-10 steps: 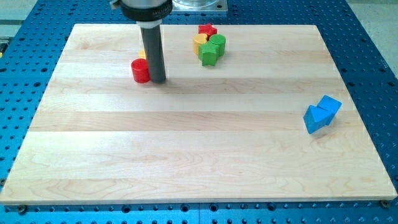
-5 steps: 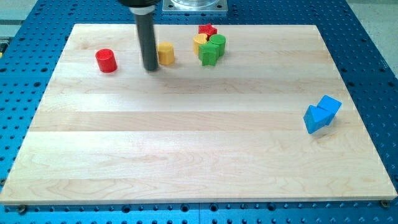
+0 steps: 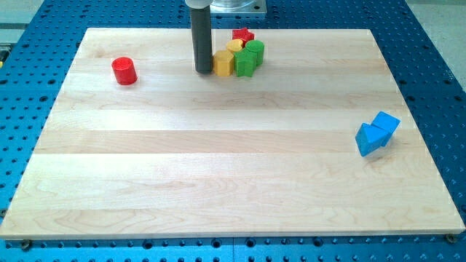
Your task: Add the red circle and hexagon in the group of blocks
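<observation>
Two blue blocks [image 3: 376, 132] are sitting touching each other near the right edge of the wooden board [image 3: 218, 175]. The board is lying on a blue perforated table [image 3: 437, 44].

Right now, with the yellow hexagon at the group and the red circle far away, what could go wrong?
1. My tip is at the yellow hexagon; pushing further may scatter the green blocks and the red block behind them.
2. The red circle sits alone at the view's left; a long, off-centre push may make it slip aside.
</observation>
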Motion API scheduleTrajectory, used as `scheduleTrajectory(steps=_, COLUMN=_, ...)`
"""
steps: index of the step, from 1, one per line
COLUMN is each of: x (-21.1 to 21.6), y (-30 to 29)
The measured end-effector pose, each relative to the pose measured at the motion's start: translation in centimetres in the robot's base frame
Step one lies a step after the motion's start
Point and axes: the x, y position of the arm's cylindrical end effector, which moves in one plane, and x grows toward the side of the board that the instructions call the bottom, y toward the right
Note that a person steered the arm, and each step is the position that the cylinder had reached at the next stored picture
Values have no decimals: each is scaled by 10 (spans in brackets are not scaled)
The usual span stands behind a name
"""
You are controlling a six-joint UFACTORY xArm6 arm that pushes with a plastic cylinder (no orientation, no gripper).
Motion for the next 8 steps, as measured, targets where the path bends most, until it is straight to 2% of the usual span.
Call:
scheduleTrajectory(steps=1, x=55, y=-89)
scheduleTrajectory(steps=2, x=27, y=-173)
scheduleTrajectory(steps=3, x=14, y=-185)
scheduleTrajectory(steps=4, x=-20, y=-118)
scheduleTrajectory(steps=5, x=11, y=-159)
scheduleTrajectory(steps=6, x=13, y=-197)
scheduleTrajectory(steps=7, x=-14, y=-184)
scheduleTrajectory(steps=8, x=-14, y=-115)
